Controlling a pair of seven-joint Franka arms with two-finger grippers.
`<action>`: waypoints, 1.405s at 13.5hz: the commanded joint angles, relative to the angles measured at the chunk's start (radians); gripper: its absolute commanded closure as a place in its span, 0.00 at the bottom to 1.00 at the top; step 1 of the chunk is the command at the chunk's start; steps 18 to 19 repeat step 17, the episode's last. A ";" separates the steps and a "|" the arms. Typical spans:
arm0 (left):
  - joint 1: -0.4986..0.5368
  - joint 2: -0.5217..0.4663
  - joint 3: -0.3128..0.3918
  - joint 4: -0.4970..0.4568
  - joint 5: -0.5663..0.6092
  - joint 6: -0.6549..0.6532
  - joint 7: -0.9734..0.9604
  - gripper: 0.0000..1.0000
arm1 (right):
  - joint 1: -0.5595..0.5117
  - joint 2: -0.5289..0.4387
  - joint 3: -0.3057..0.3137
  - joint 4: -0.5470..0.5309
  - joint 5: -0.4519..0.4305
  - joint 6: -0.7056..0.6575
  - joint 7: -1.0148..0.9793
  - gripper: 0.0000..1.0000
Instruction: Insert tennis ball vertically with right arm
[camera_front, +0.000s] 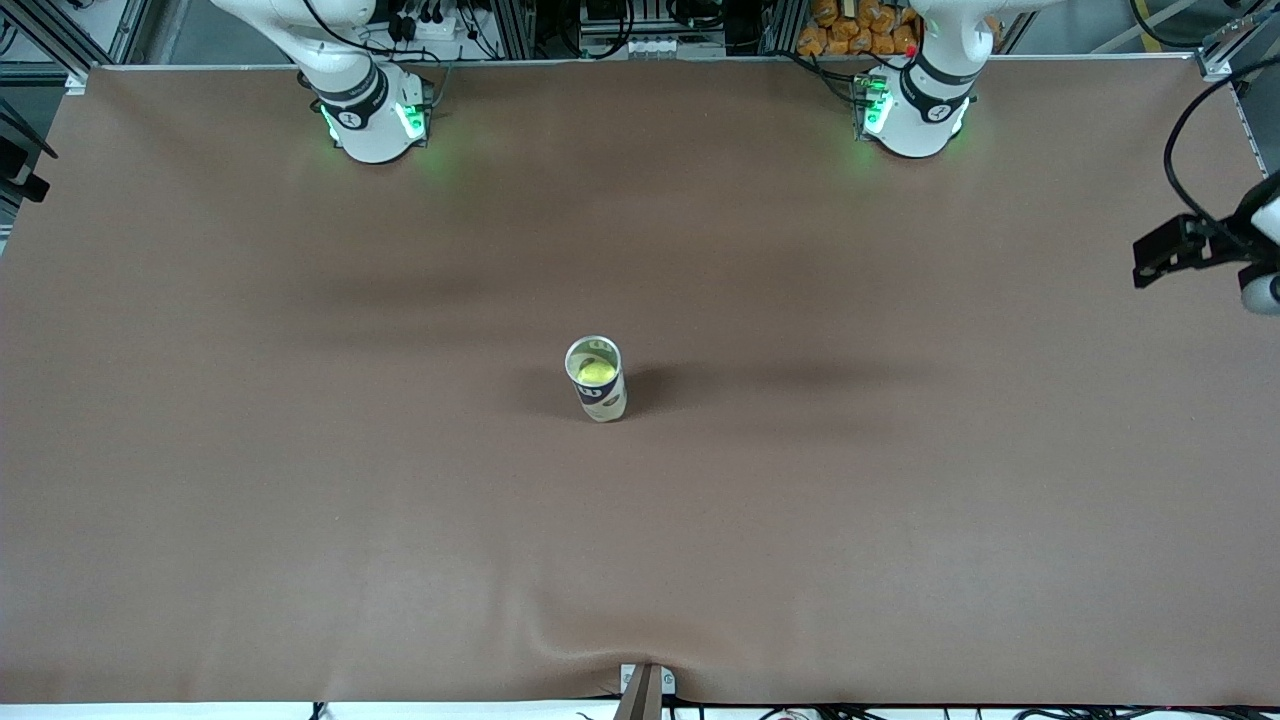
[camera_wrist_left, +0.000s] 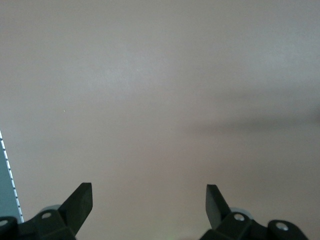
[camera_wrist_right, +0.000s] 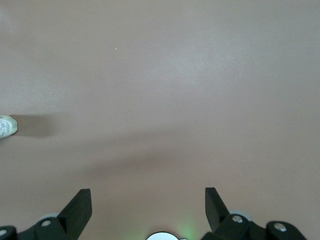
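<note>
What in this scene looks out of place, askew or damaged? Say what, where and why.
One oddity: the brown table cover is puckered into a wrinkle at its edge nearest the front camera. The can stands upright mid-table with the tennis ball inside. Both claws, left and right, are open and empty.

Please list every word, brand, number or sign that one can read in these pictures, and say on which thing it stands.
No text reads with certainty.
Upright white cylindrical can holding a yellow-green tennis ball: a large dark logo mark on its side, too blurred to read.
White robot arm bases: small round marks, too small to read.
</note>
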 joint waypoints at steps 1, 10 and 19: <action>-0.025 -0.049 0.044 -0.039 -0.039 -0.033 0.016 0.00 | -0.024 -0.008 0.009 0.007 0.021 -0.014 -0.013 0.00; -0.012 -0.033 0.047 -0.011 -0.090 -0.022 0.019 0.00 | -0.016 -0.011 0.000 -0.002 0.019 -0.014 -0.016 0.00; -0.008 -0.005 0.047 -0.008 -0.102 -0.021 0.011 0.00 | 0.100 -0.008 0.008 -0.058 0.007 0.017 -0.021 0.00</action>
